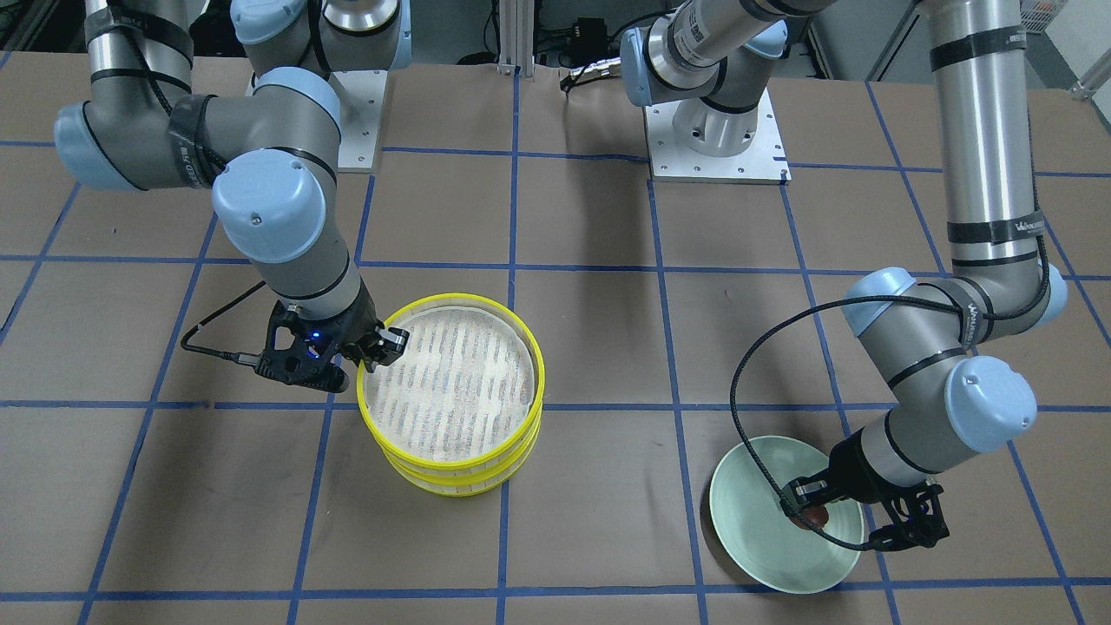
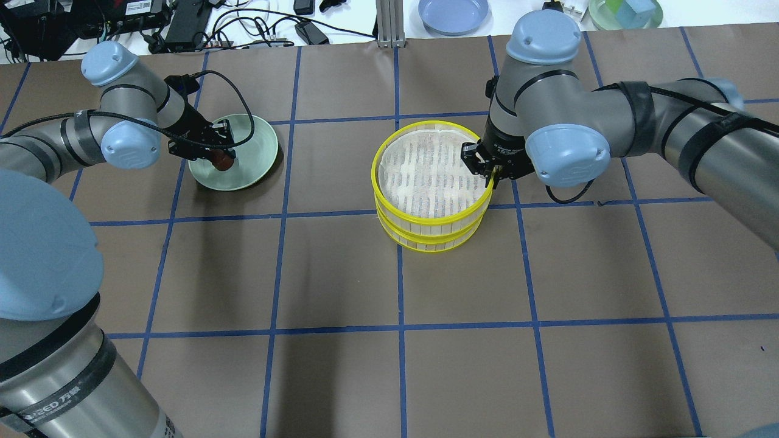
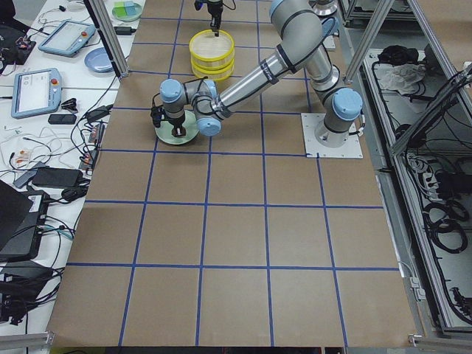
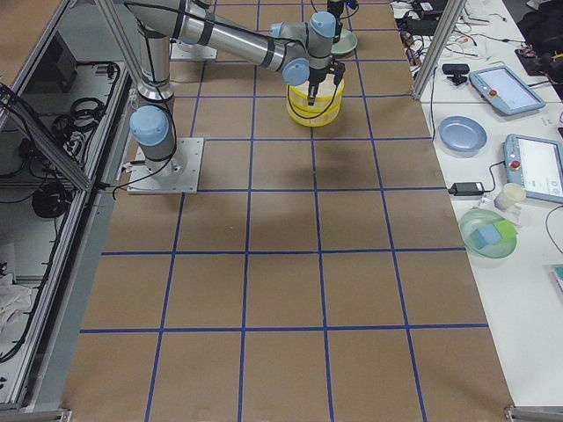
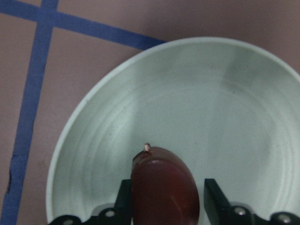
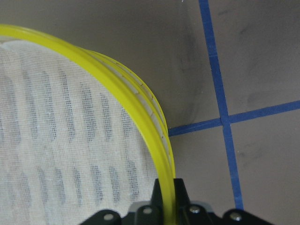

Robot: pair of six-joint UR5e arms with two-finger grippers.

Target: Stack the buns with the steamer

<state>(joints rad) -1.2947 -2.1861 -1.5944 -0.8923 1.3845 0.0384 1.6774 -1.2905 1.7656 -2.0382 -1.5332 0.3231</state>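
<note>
the left gripper (image 5: 167,199) is closing narrowly on the dark reddish-brown bun (image 5: 161,173), one finger on each side of it, low in the pale green plate (image 5: 225,93). whether the bun is touching the plate is not showing. in the overhead view the plate is sitting in the upper left of the frame. the two-tier yellow steamer (image 2: 429,226) is standing just above the frame's centre, a white cloth liner (image 2: 426,170) lying across its top. the right gripper (image 6: 168,192) is pinching the top tier's rim on its right edge, one finger inside and one outside.
</note>
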